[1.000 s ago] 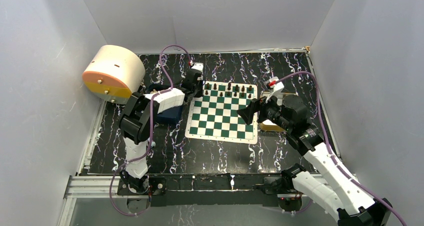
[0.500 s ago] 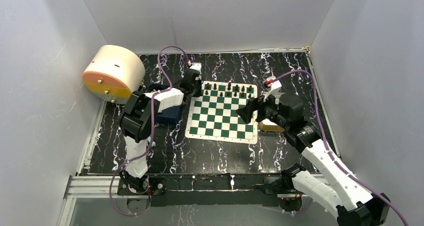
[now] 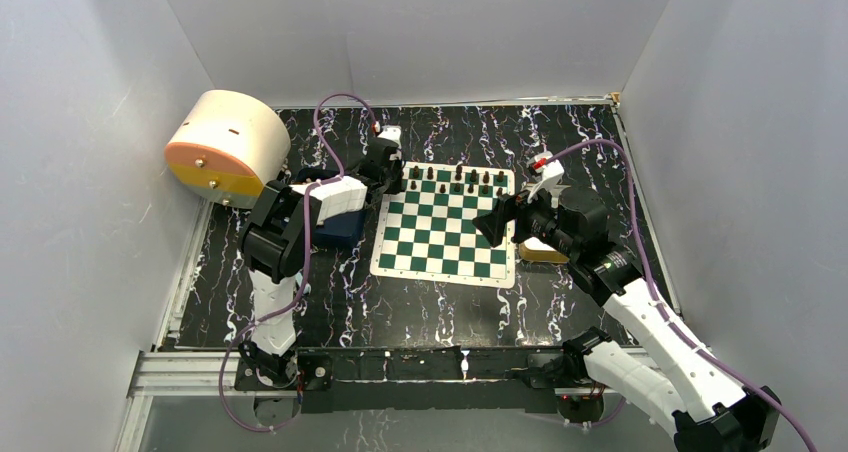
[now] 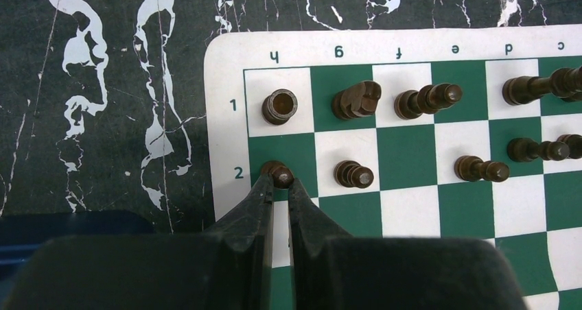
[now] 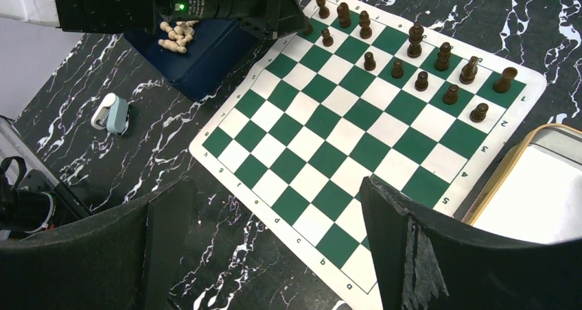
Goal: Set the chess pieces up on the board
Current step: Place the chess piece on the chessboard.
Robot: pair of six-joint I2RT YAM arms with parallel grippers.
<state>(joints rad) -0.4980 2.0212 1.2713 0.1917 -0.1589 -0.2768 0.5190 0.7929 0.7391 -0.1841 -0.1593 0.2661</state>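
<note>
1. The board lay flat in the middle of the dark marbled table. The dark chess pieces stood only along its far edge, in the two ranks farthest from the arm bases
2. The back rank held seven figures, and the e-file square was bare between the bishop and the next tall piece, so I judged one major piece was yet to be placed
3. The pawn rank also counted seven, with the f-file square open
4. The left gripper was pinched shut on the pawn at the h-file corner of that rank, one tip on each side of its small head. The view was from above at a slant, so I could not tell whether its foot touched the green square. This placement looked close to done, with only the release to come
5. The right gripper hung over the right side of the board, spread as wide as it goes and holding nothing
6. The two nearest ranks carried no pieces at all. A small heap of pale pieces lay on the blue box just left of the board
7. No piece showed in the visible part of the gold-rimmed tray beside the board's right edge
8. By my reckoning the dark side was two figures short of complete, and if the pale set counts, about half the job remained
</note>
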